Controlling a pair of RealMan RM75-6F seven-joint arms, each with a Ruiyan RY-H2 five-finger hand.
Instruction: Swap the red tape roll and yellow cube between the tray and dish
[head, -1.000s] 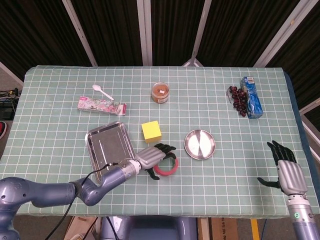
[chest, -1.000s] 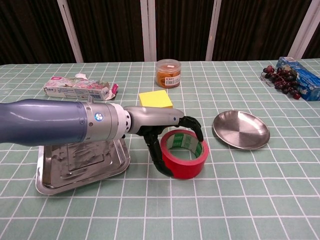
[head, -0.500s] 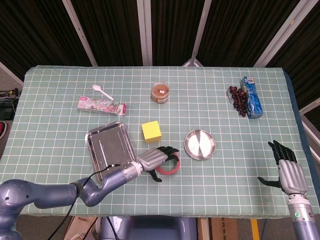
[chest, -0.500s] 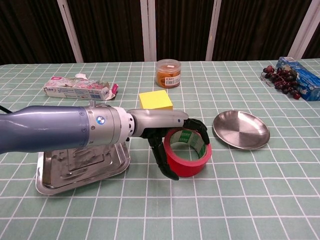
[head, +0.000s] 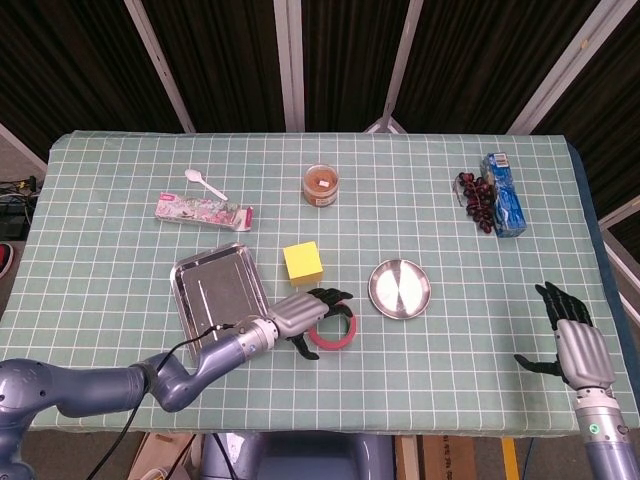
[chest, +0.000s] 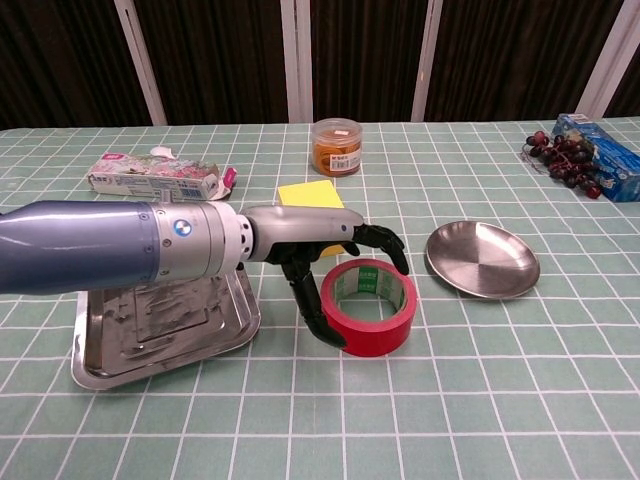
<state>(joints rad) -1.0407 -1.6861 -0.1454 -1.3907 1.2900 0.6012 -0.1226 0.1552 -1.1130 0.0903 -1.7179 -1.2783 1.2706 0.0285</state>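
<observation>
Left hand (chest: 318, 248) over red tape roll (chest: 368, 307) on table (head: 120, 250), fingers (chest: 385, 241) draped on rim, grip uncertain. Yellow cube (head: 302, 262) just beyond, between tray (head: 218, 291) and dish (head: 400, 288). Right hand (head: 570, 338) near right edge, fingers spread, holding nothing.

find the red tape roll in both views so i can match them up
Head view: the red tape roll lies low and centre on the table, under the left hand.
Chest view: the red tape roll sits at centre, with the left hand wrapped around its left side.
Shared landmark: the round metal dish, just right of the roll in both.
</observation>
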